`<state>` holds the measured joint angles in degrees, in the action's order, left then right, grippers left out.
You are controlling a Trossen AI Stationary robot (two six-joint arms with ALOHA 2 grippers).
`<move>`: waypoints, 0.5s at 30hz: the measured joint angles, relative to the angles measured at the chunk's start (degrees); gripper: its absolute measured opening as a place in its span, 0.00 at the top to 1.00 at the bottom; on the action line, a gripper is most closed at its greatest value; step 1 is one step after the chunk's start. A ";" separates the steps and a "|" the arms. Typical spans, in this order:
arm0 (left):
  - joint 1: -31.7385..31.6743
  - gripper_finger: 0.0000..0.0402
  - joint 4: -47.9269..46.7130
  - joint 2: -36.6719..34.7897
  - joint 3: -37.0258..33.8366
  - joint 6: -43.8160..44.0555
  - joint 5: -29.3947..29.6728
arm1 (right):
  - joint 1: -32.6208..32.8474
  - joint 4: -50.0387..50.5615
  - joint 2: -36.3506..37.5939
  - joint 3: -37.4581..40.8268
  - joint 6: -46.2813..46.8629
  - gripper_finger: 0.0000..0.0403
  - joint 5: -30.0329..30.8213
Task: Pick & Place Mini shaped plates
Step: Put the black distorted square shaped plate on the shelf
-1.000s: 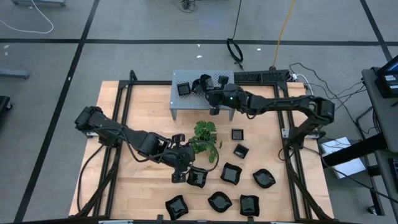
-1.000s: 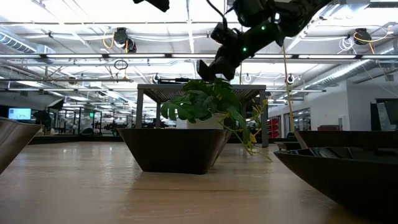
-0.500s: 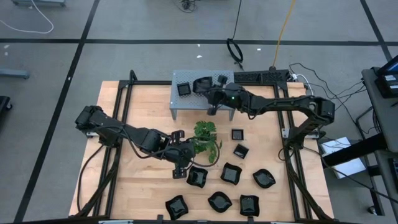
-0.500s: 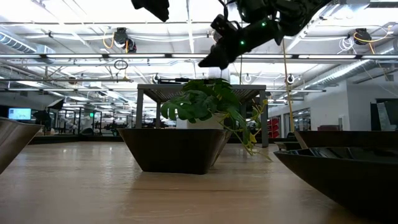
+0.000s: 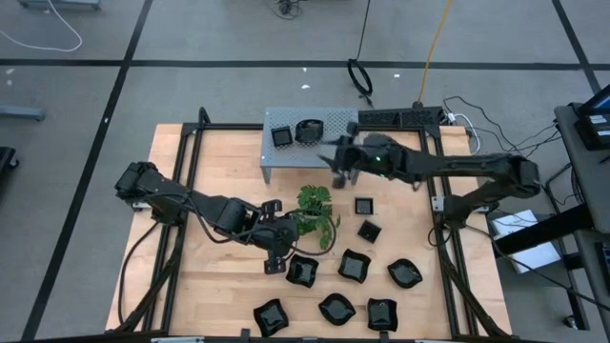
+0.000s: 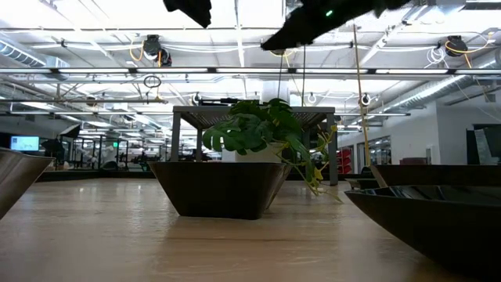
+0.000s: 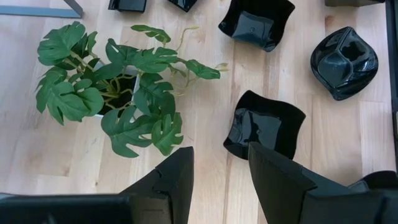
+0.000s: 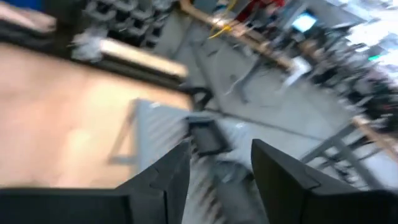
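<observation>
Nearest edge of table, high view: eight mini shaped plates not yet moved. Front row: wavy one [image 5: 270,316], round one [image 5: 336,308], square one [image 5: 381,313]. Next row: square plate [image 5: 302,272], another [image 5: 355,265], wavy one [image 5: 404,273]. Beyond those, two small squares [image 5: 369,231] and [image 5: 363,205] beside the potted plant [image 5: 315,211].

My left gripper [image 5: 274,262] hangs just beside the square plate near the plant, fingers apart, nothing between them. In my left wrist view that plate [image 7: 264,125] sits just ahead of my fingertips, but I judge my next pick is a small square one, with my right gripper.

Farther back, grey perforated shelf [image 5: 310,143] holds two plates: small square [image 5: 281,136] and round one [image 5: 308,130]. So two placed, most left.

My right gripper [image 5: 341,157] is at the shelf's near right corner, fingers apart in its wrist view, empty.

Hard to tell: right wrist view is smeared; low view only shows the plate [image 6: 219,186] close up and the plant, arms cut off at top.
</observation>
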<state>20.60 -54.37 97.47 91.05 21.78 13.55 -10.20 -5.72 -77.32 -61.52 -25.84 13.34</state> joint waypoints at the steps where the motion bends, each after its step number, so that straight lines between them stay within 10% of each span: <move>1: 0.07 0.60 -0.06 0.00 0.00 0.00 -0.01 | 1.03 4.51 1.68 0.00 1.46 0.62 -0.08; 10: 0.13 0.60 -0.70 0.00 0.00 -0.22 -0.03 | 10.56 42.59 11.99 0.11 23.59 0.65 -11.62; 15: 0.13 0.60 -0.78 0.00 0.00 -0.24 -0.03 | 17.46 41.29 13.23 7.09 29.02 0.64 -14.44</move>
<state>20.73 -55.15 97.47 91.05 21.54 13.52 7.26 35.56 -64.08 -54.43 3.18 -1.11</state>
